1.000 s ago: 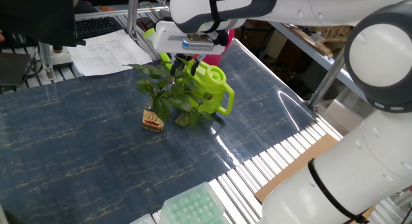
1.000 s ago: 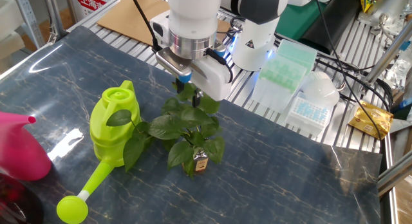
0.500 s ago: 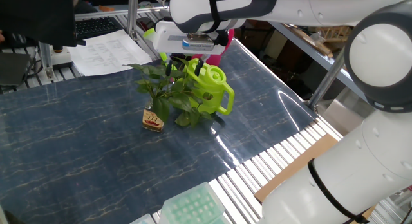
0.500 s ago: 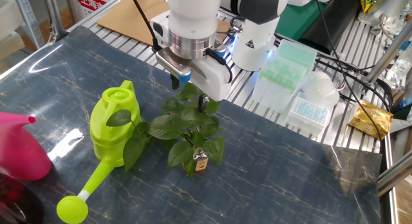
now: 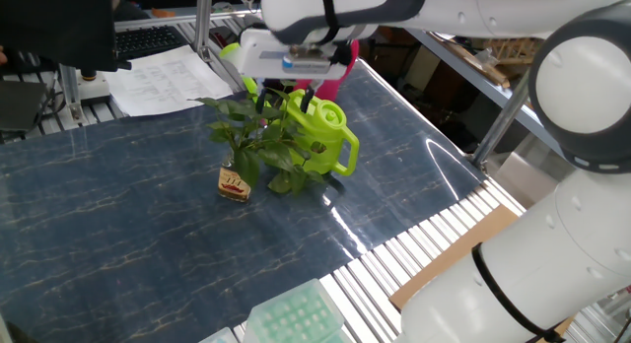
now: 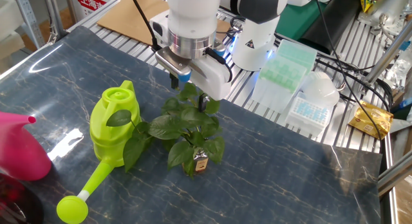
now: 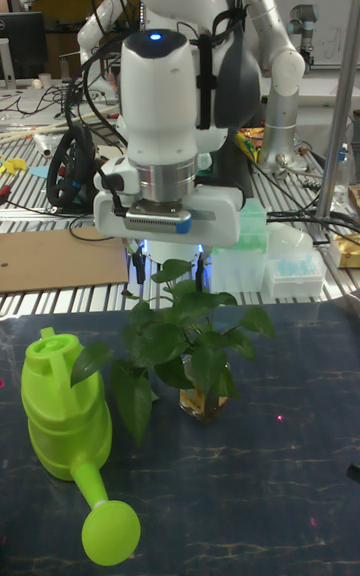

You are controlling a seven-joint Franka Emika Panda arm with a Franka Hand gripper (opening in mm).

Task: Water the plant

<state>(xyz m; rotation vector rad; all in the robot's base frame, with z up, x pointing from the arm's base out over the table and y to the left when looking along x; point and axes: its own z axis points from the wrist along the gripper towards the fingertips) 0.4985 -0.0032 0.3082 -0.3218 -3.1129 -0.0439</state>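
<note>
A: What is seen, from left to right?

B: In the other fixed view, a pink can (image 6: 19, 150) is cut off at the far left edge. Next, a green can (image 6: 114, 134) is stood upright, its spout laid toward the camera. Just beside it, on the right, the plant (image 6: 187, 127) is found in a small bottle (image 6: 201, 163), with one leaf laid against the green can. The gripper (image 6: 191, 90) is held above the plant's top leaves, its fingers spread and nothing pinched between them.

A: What could go wrong?

B: Three risks may be judged. If the gripper is lowered straight down, leaves could be crushed or the light bottle tipped. If the green can is lifted, the touching leaf could be dragged and the bottle pulled over. If the pink can is reached for, the stems could be brushed by the arm.
</note>
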